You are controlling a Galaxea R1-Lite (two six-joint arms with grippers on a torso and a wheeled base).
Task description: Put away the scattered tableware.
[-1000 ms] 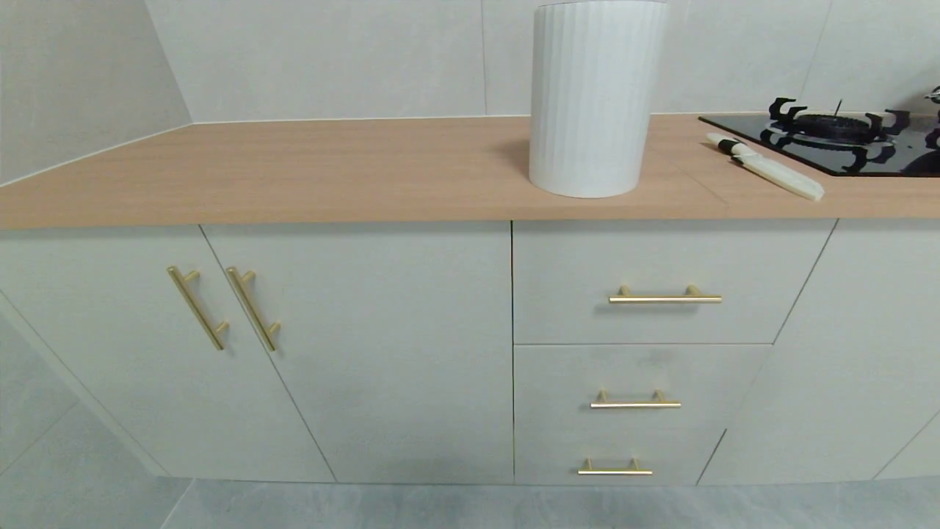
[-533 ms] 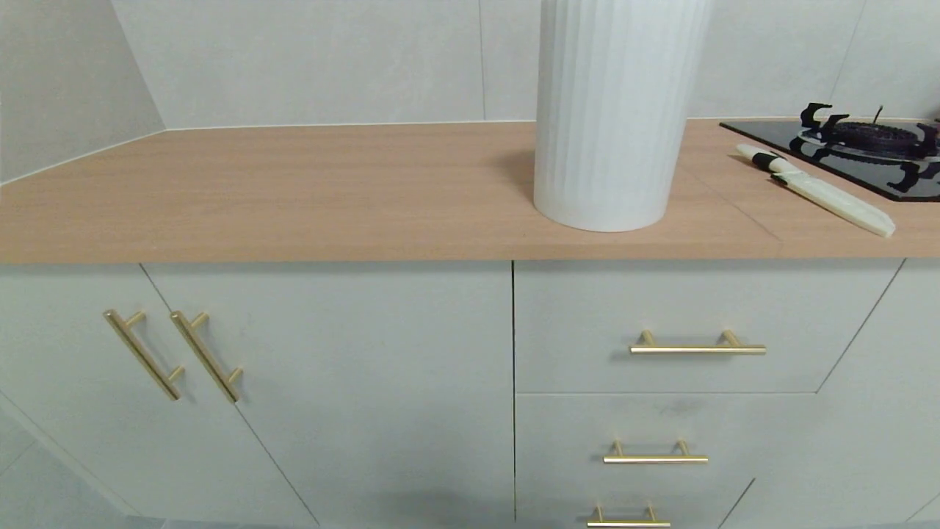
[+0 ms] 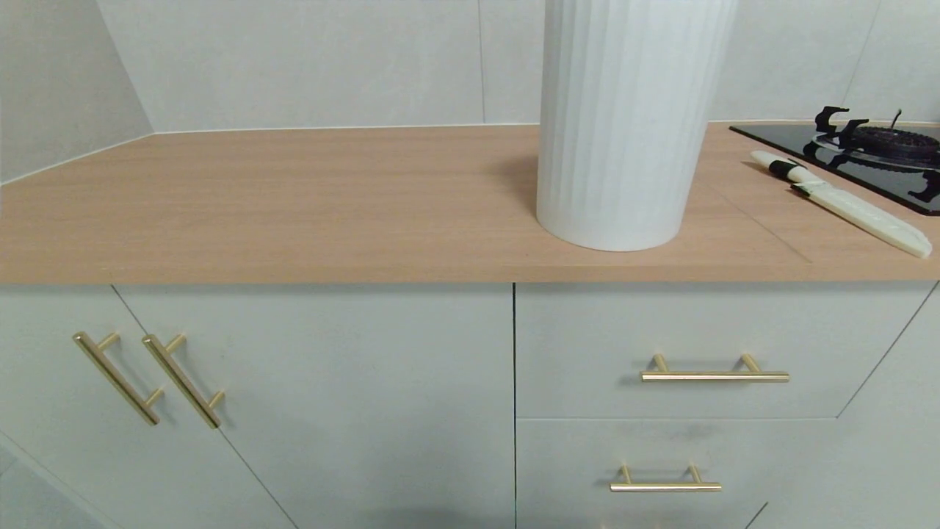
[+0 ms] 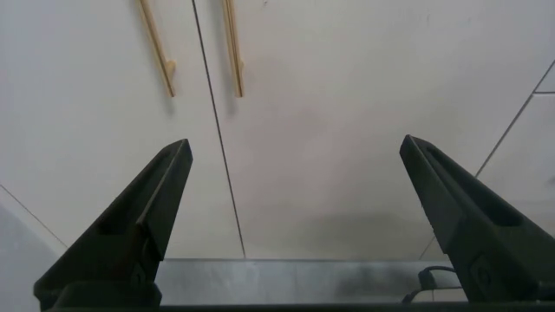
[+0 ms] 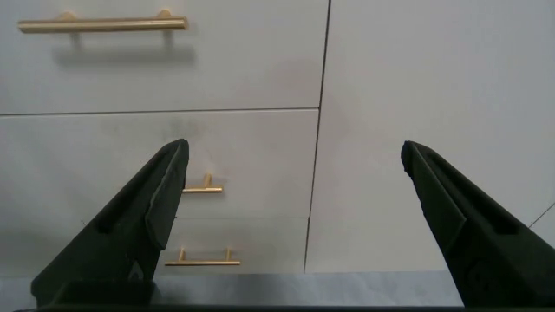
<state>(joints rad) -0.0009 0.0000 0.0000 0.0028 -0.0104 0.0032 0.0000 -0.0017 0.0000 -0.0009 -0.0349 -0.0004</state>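
Observation:
A cream-bladed knife (image 3: 844, 206) with a black band on its handle lies on the wooden counter (image 3: 294, 206) at the right, beside the stove. A tall white ribbed container (image 3: 624, 125) stands near the counter's front edge, left of the knife. My left gripper (image 4: 295, 149) is open with nothing in it and faces the cupboard doors below the counter. My right gripper (image 5: 295, 152) is open too, holds nothing and faces the drawer fronts.
A black glass stove (image 3: 874, 147) with a burner grate sits at the far right. Under the counter are two cupboard doors with gold handles (image 3: 182, 380) and shut drawers with gold handles (image 3: 714, 376). Tiled walls close the back and left.
The whole head view has shifted: the counter and cabinets now sit lower and larger in the picture, so the camera moved closer. The knife and container have not moved on the counter.

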